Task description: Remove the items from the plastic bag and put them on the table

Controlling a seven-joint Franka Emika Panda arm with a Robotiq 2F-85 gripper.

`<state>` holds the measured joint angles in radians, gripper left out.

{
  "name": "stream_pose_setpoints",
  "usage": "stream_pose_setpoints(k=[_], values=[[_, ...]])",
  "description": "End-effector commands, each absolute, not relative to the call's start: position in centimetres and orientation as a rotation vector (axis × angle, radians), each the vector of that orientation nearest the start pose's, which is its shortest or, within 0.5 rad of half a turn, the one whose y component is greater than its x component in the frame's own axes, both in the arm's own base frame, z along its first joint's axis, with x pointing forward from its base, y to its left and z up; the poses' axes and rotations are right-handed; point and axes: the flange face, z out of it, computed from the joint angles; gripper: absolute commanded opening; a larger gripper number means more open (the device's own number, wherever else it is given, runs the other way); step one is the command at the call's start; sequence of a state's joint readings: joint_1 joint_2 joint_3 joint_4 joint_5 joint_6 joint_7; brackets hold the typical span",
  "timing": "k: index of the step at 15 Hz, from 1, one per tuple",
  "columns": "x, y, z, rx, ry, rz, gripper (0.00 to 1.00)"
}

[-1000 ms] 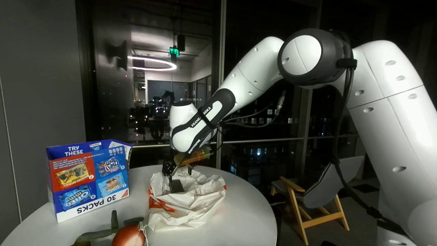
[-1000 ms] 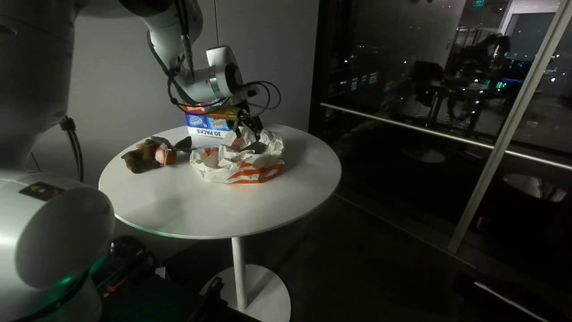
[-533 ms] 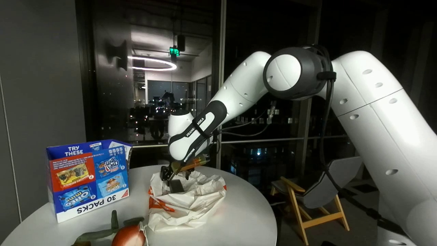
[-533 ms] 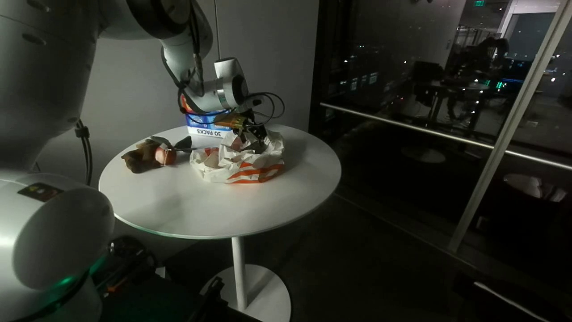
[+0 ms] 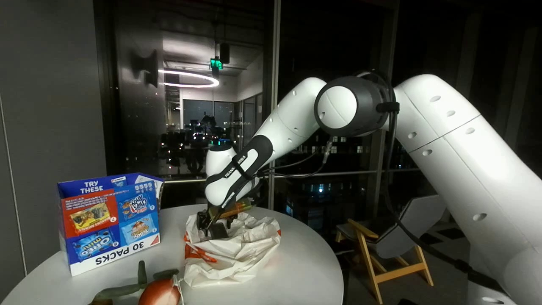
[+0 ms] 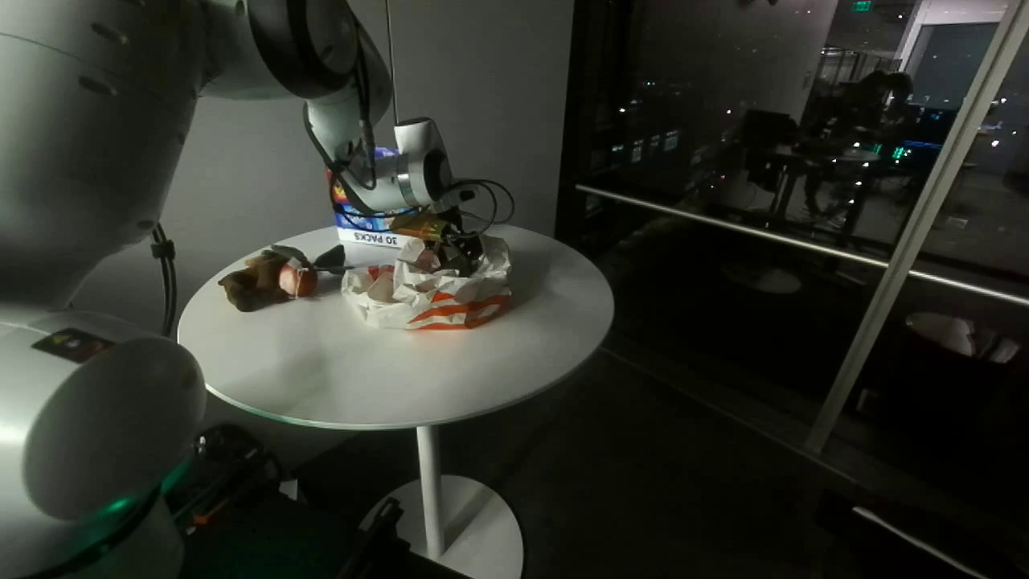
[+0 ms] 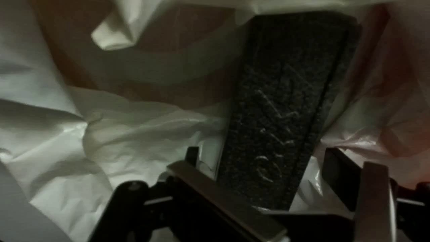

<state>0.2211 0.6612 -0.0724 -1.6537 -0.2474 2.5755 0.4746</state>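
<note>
The crumpled white plastic bag with orange marks [image 5: 237, 267] sits on the round table and shows in both exterior views [image 6: 450, 312]. Its mouth is open. A dark, flat, long item with faint lettering [image 7: 278, 101] lies in the bag in the wrist view. Its end shows as a dark plate at the bag's mouth in an exterior view [image 5: 219, 231]. My gripper [image 7: 265, 166] is open, its fingers apart on either side of the near end of the dark item. In an exterior view the gripper [image 6: 457, 248] is down in the bag's mouth. Other bag contents are hidden.
A blue and red snack box [image 5: 110, 224] stands beside the bag. A reddish round thing [image 5: 161, 292] and green long pieces [image 5: 118, 291] lie on the table [image 6: 362, 370]. A brown soft-looking thing [image 6: 257, 285] lies near them.
My arm has come down, and the gripper has moved lower into the bag's mouth around the dark item. The bag, the dark item and the things on the table have not visibly moved.
</note>
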Motion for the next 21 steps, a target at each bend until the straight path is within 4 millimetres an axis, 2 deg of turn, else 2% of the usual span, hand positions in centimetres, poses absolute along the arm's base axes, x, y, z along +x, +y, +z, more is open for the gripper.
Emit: stream_pose_setpoints(k=[1,3,4,6,11,15,17,19,21], values=[[71.2,11.7,25.9,-3.191,0.188,-0.537,0.7],[71.1,11.7,26.3,-3.192,0.193,-0.541,0.56],[71.1,11.7,26.5,-3.193,0.198,-0.542,0.45],[71.0,11.7,26.8,-3.197,0.203,-0.547,0.34],[70.0,11.7,30.0,-3.229,0.207,-0.579,0.31],[68.8,11.8,34.2,-3.203,0.136,-0.533,0.31],[68.0,11.7,36.9,-3.201,0.102,-0.521,0.31],[66.9,11.9,39.3,-3.184,-0.004,-0.522,0.31],[65.6,13.0,40.9,-3.13,-0.208,-0.549,0.31]])
